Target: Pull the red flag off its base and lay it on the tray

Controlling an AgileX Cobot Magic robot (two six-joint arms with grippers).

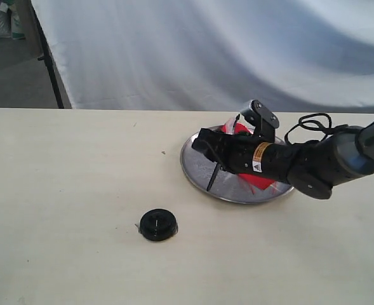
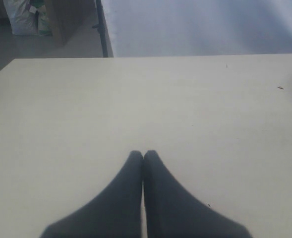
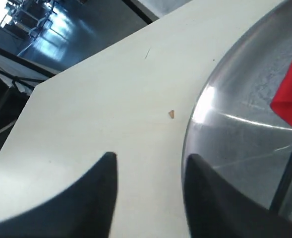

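On the tray [image 1: 192,166] the red flag [image 1: 261,182] is found lying, its cloth largely hidden beneath the right arm and its black stick [image 1: 213,176] slanted toward the tray rim nearest the base [image 1: 158,224]. The base is noted on the counter [image 1: 66,190], well apart from the tray, with no stick in it. The right jaws are held apart over the tray, nothing between them; the stick passes just beside one finger. The left jaws are pressed together above the counter, away from the tray. Whether the stick rests fully flat cannot be told. The flag is judged very light: limp cloth, and a thin stiff stick likely to slide or roll on the brushed metal. If regrasping is needed, the stick should be taken, near the cloth, not the fabric.
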